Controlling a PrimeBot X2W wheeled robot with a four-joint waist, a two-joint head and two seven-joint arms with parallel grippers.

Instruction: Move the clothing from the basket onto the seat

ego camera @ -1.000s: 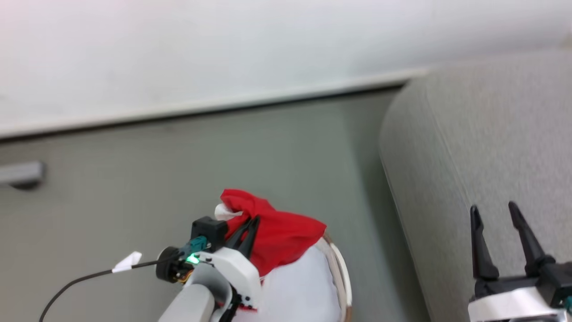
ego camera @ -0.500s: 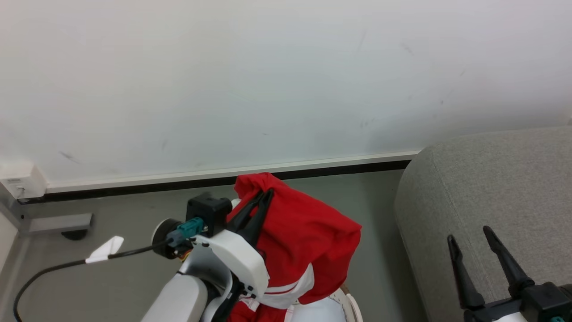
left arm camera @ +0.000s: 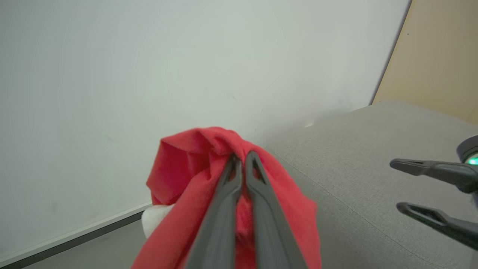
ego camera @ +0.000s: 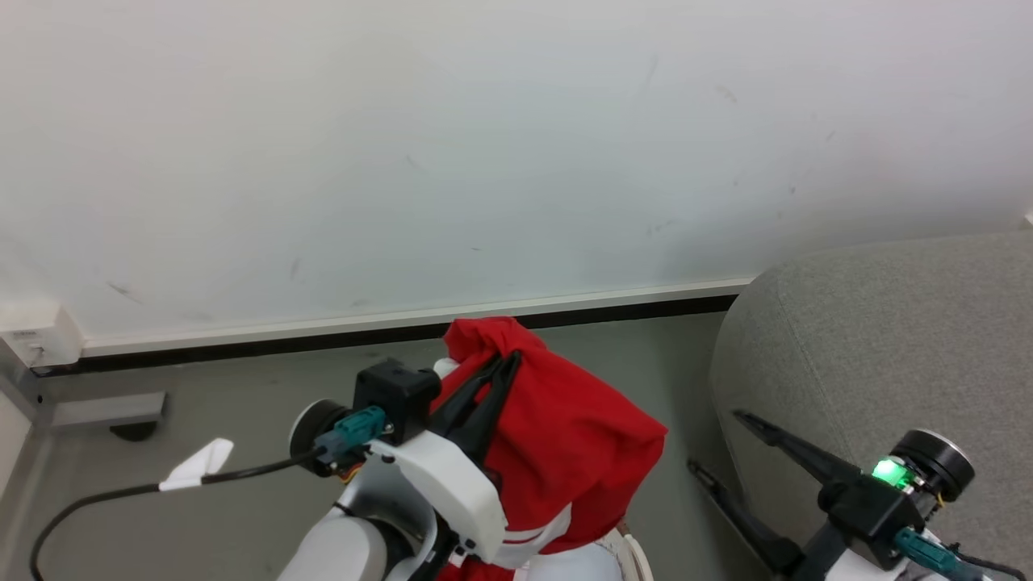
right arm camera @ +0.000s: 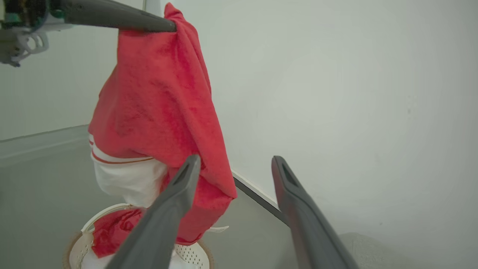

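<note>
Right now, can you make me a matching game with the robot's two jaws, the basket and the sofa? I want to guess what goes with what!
Things:
1. left jaws
2. right jaws
3. basket
4. sofa

Descriptions:
A. grey, with a rounded edge
B. open, holding nothing
C. shut on the red garment, which hangs in the air
D. white with little holes, more red clothing inside

Pairs: 1-C, 2-B, 3-D, 4-A
</note>
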